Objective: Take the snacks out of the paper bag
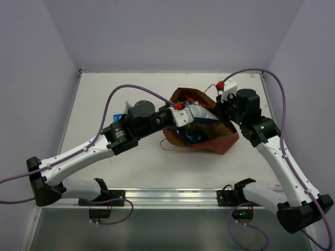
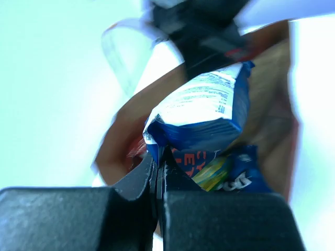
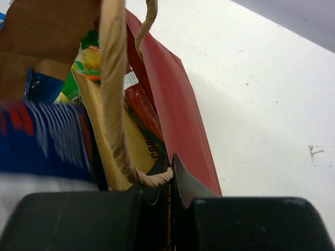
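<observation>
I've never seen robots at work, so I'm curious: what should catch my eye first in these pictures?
The brick-red paper bag stands out first, standing upright in the middle with bright snack packets filling its open mouth. The left gripper is pinched shut on a corner of a blue-and-white packet at the bag's mouth. The right gripper clamps the bag's red wall beside a loop handle.
</observation>
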